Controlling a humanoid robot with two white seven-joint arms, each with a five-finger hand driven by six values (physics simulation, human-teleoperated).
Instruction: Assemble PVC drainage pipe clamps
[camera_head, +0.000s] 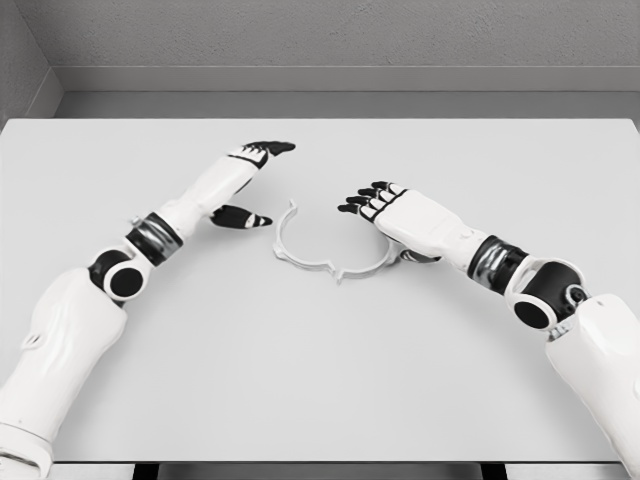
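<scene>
A white half-ring pipe clamp (320, 258) lies flat on the white table (320, 380), its opening facing away from me, with small lugs on its rim. My left hand (252, 180) hovers just left of the clamp, fingers spread, thumb pointing toward the ring, holding nothing. My right hand (372, 200) rests over the clamp's right end, palm down, dark fingertips stretched out toward the left. That end of the ring is hidden under the right palm, so contact cannot be judged.
A grey wall (320, 40) runs behind the table's far edge. Both forearms angle in from the lower corners across the tabletop.
</scene>
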